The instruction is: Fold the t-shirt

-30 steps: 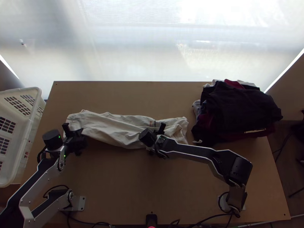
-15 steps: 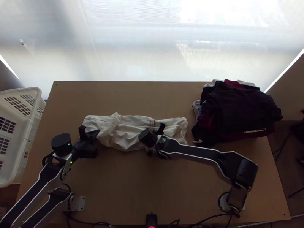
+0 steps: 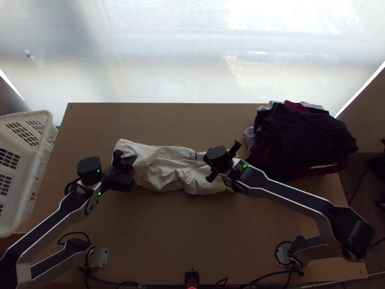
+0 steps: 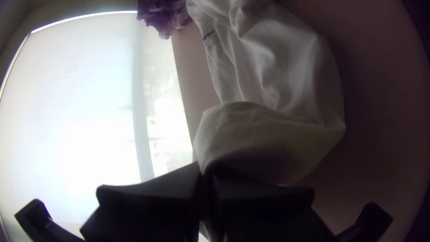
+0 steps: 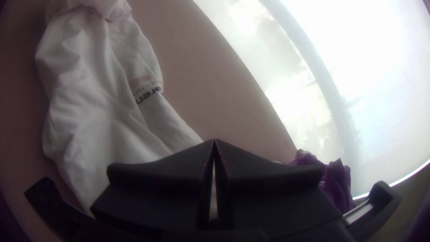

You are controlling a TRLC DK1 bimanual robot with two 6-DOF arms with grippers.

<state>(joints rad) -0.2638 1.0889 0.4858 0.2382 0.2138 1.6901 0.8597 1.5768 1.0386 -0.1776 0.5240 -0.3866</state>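
The white t-shirt (image 3: 168,168) lies as a long, rumpled, folded-over strip across the middle of the table. My left gripper (image 3: 130,166) is at its left end, and in the left wrist view that gripper (image 4: 206,172) is shut on the t-shirt (image 4: 286,76), whose gripped end rises in a fold to the fingers. Over the right end stands my right gripper (image 3: 222,160). The right wrist view has this gripper (image 5: 214,142) with its fingertips together, above the t-shirt (image 5: 98,116); contact with the cloth below cannot be told. Printed lettering shows on the t-shirt's far side.
A pile of dark clothes (image 3: 303,139) sits at the table's back right, close beyond the t-shirt's right end. Off the left edge stands a white plastic basket (image 3: 42,144). Bare tabletop (image 3: 163,226) lies on the near side of the t-shirt.
My left gripper has moved right with the t-shirt's left end, shortening and bunching the strip. My right gripper has shifted right and slightly away from the near edge, and has turned.
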